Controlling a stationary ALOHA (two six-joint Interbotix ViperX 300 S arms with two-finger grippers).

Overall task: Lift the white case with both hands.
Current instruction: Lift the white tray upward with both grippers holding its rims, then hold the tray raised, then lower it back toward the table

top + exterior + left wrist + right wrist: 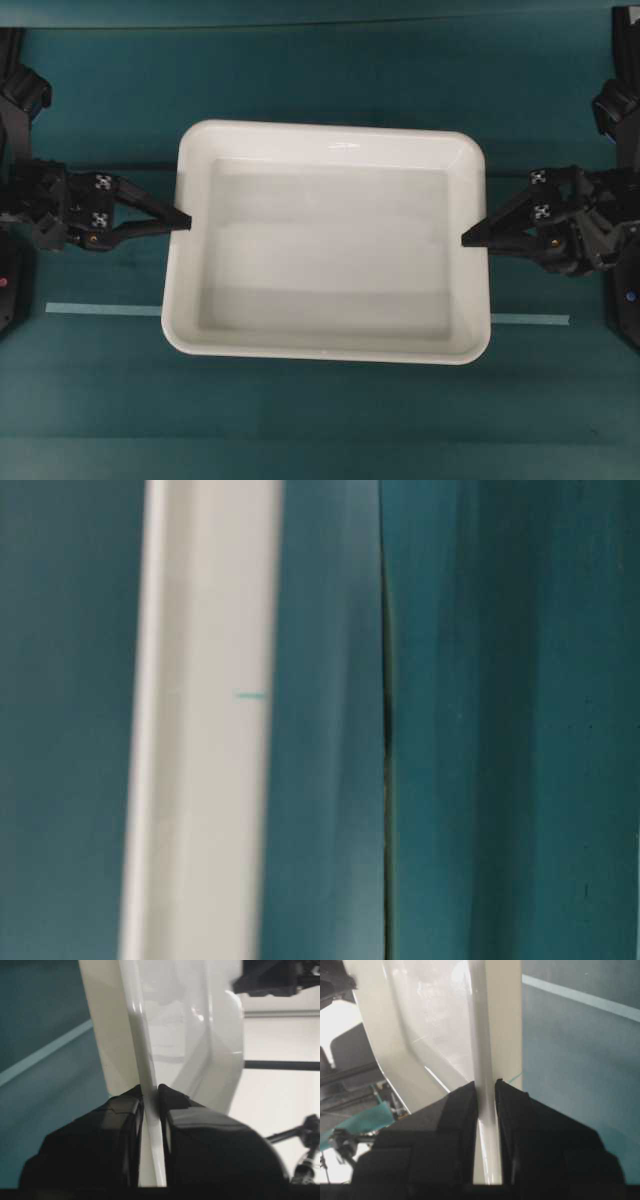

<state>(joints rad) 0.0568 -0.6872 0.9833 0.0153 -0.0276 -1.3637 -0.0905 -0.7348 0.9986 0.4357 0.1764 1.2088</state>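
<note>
You've got the white case (pixel 325 240) in the middle of the teal table (pixel 320 430), long sides running left to right, and it's pinched at both short ends, which makes sense: it's much wider than either gripper, so one-sided lifting would tip it. Left gripper (pixel 186 222) comes in level from the left edge, tip on the case's left rim about mid-height in the overhead view; the left wrist view shows its jaws nearly closed with the thin rim wall clamped between them. Right gripper (pixel 466 240) mirrors it from the right, tip on the right rim; the right wrist view shows the same narrow gap, the rim squeezed between both pads. Both arms reach inward roughly horizontal, the wedge fingers pointing at each other across the tray. The wrist views look past the case to the room behind, so you can judge it's probably already off the surface or tilting up, though overhead doesn't settle how high. The table-level view is a blur of white edge and teal, no help. Thin pale tape line (pixel 100 309) lies on the table beneath.
</note>
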